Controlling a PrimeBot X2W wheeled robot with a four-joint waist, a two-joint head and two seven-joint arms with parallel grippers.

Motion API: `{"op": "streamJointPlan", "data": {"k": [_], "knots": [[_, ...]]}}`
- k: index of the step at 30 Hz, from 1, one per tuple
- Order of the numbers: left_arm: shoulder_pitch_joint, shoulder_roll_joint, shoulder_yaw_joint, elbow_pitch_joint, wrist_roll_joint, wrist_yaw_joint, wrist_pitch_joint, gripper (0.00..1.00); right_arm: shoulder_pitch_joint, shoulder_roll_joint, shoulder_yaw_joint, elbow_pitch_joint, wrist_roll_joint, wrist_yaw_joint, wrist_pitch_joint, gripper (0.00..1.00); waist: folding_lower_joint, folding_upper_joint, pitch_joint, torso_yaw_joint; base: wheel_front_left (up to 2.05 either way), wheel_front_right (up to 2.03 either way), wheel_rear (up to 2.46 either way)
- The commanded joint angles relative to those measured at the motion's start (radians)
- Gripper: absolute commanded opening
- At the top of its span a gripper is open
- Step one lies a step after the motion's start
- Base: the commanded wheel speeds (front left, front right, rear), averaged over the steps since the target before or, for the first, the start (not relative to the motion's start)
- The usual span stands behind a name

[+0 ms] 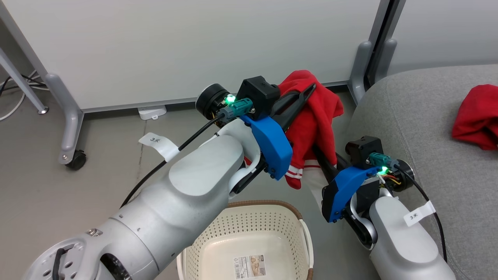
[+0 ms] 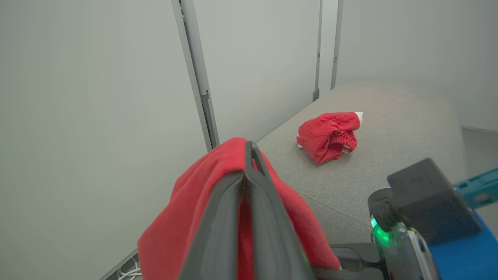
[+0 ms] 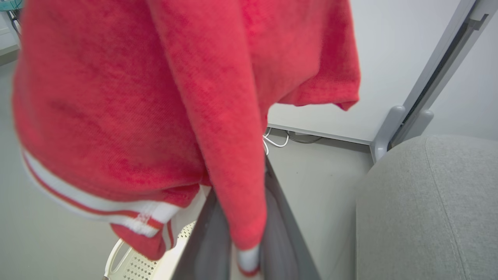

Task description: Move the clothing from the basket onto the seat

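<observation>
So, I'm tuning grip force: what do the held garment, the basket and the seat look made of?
The held garment: soft fuzzy knit, matte red, striped white trim; it drapes limply. The basket: smooth cream plastic, likely rigid, with punched holes. The seat: grey woven upholstery, matte, seam visible.

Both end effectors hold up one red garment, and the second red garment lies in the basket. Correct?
No. The second red garment lies on the grey seat, not in the basket, as the left wrist view shows. The rest holds.

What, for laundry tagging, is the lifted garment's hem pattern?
Its hem is white with a thin red stripe; clearest in right wrist view.
</observation>
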Motion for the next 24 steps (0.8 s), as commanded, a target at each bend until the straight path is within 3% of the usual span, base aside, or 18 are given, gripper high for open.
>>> {"op": "streamJointPlan", "data": {"k": [1,5,7,8,9,19,24], "knots": [[-0.007,-0.001,-0.001,0.003,-0.007,-0.001,-0.005,0.00,-0.017,-0.001,0.003,0.008,0.004,0.000,-0.007,0.00,-0.0001,-0.0001,-0.003,-0.003,0.00,0.00,0.00],[-0.004,-0.001,-0.003,0.005,-0.009,-0.001,-0.006,0.00,-0.023,-0.001,0.004,0.025,0.013,0.000,-0.021,0.00,-0.0001,-0.0001,-0.008,-0.008,0.00,0.00,0.00],[0.000,-0.001,-0.004,0.006,-0.013,-0.001,-0.006,0.39,-0.024,-0.001,0.004,0.032,0.014,0.000,-0.027,0.00,-0.0001,-0.0001,-0.011,-0.010,0.00,0.00,0.00],[0.004,-0.001,-0.005,0.007,-0.015,-0.001,-0.006,0.83,-0.024,-0.001,0.005,0.035,0.016,0.000,-0.028,0.00,-0.0001,-0.0001,-0.012,-0.011,0.00,0.00,0.00],[0.006,-0.001,-0.005,0.007,-0.017,-0.001,-0.007,1.00,-0.025,-0.001,0.006,0.036,0.017,0.000,-0.031,0.00,-0.0001,-0.0001,-0.013,-0.012,0.00,0.00,0.00],[0.056,0.026,0.008,-0.013,-0.059,-0.001,-0.007,1.00,-0.023,-0.001,-0.005,0.045,0.020,0.000,-0.053,0.00,-0.0001,-0.0001,-0.023,-0.017,0.00,0.00,0.00],[0.133,0.068,0.084,-0.088,-0.029,0.009,-0.008,1.00,-0.023,-0.001,-0.018,0.033,0.010,0.000,-0.061,0.00,-0.0001,-0.0001,-0.024,-0.018,0.00,0.00,0.00]]}}
